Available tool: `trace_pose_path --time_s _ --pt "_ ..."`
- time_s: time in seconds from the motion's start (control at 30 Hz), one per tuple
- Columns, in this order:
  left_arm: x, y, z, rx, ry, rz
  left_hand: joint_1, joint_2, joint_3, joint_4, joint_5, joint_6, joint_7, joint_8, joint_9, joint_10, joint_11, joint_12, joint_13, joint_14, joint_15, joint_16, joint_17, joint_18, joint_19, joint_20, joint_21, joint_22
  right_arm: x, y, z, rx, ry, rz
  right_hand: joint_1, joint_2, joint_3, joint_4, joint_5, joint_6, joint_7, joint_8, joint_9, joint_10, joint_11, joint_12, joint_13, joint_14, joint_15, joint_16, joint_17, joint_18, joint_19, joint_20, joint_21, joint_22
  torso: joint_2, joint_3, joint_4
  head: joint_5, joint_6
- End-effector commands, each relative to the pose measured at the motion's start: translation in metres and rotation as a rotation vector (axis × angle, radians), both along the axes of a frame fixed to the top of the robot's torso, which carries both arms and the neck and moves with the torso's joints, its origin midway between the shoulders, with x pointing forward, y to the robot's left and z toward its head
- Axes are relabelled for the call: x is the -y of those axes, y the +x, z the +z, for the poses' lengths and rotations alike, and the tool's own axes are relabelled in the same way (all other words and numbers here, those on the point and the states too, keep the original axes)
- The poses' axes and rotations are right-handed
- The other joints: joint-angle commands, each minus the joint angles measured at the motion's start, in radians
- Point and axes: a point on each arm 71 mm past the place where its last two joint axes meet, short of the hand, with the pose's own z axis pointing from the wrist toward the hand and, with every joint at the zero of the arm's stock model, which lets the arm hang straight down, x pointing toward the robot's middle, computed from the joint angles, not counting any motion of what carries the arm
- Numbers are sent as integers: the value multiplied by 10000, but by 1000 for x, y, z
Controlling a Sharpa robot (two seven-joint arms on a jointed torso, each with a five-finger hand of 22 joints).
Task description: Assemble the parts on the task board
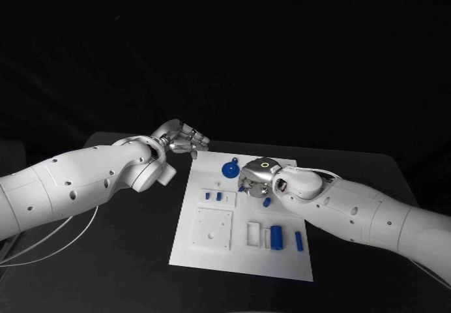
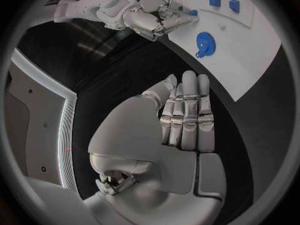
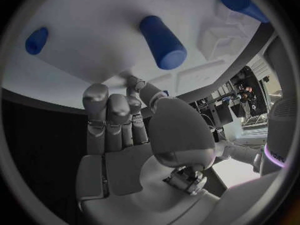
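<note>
Task board (image 1: 212, 257) is laid mid-tabletop (image 1: 113, 274). Right robot hand (image 1: 255, 177) is positioned over the board's far half, fingers curled down onto its surface, a small blue part held at their tips. Blue gear (image 1: 230, 169) lies just beside it; blue peg (image 3: 162, 41) just beyond the fingertips. Left robot hand (image 1: 183, 140) is held off the board's far-left corner, fingers together, empty. Blue parts (image 1: 276, 237) are seated near the board's near-right edge.
</note>
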Motion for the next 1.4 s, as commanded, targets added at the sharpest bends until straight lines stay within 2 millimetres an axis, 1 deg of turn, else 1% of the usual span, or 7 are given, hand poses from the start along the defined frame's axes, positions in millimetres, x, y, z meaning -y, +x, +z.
trace_pose_path --time_s 0.03,0.4,0.6,0.73,0.87,1.0,1.4 --pt "2 0 1 15 32 -151 103 -30 45 21 -9 -52 -11 19 -4 -56 4 -41 -11 56 6 -38 10 77 25 -21 24 239 2 -2 -9 -220 -453 -154 -3 102 -199 24 -158 134 16 74 34 13 41 27 -4 27 67 36 11 100 303 57 7 873 -2 -6 0 -13 -4" --pt "2 -1 1 -15 51 -185 134 -15 56 -14 -3 -51 -4 20 -4 -55 7 -41 -11 50 5 -44 11 83 -19 -25 121 244 -2 -1 -8 -16 -528 -239 25 309 -689 176 -575 454 -82 75 43 44 -1 59 16 35 41 51 23 60 332 34 -8 884 -2 -8 1 -16 -14" --pt "3 -2 0 -97 79 -229 119 -8 53 -11 16 -64 -4 17 -6 -41 3 -38 -10 51 8 -48 10 83 -64 -19 181 237 -2 0 -7 218 -504 -370 -39 242 -783 311 -298 534 -122 76 45 90 -38 97 56 39 15 82 49 47 352 10 17 891 -1 -4 1 -30 -19" --pt "3 -2 0 -151 89 -275 74 -4 43 22 17 -95 2 15 -8 -8 -6 -37 -10 63 6 -41 14 78 -66 -15 181 226 -3 0 -6 248 -522 -435 -232 130 -985 469 895 506 -137 78 44 58 -67 22 6 32 -9 82 63 46 363 -19 13 889 -7 -4 -4 -45 -21" --pt "4 -3 0 -181 90 -318 65 -4 42 29 19 -103 3 15 -8 -1 -9 -37 -9 65 6 -39 15 77 -67 -14 178 221 -5 -1 -7 108 -660 -447 -627 9 -1019 616 2989 233 -85 73 25 -35 -54 -100 -68 14 -8 15 30 36 356 -24 -30 884 2 -6 5 -54 -18" --pt "4 -4 0 -193 89 -341 66 -7 53 29 35 -133 12 14 -9 11 -9 -39 -10 69 3 -37 16 77 -60 -18 175 220 -5 -2 -7 91 -663 -436 -1002 -114 -564 560 4095 169 -65 75 30 -33 -69 -103 -54 15 -24 14 43 47 365 -37 2 900 -2 0 -1 -57 -19" --pt "4 -5 0 -226 100 -396 81 -3 72 20 46 -176 16 17 -8 121 -38 -35 -8 88 -12 -21 26 71 -51 -31 179 227 -4 -4 -1 411 -55 -579 -1398 -319 230 497 5070 185 -68 75 33 15 -125 -121 18 13 -99 32 122 35 391 -116 162 926 -6 0 8 -84 -15"
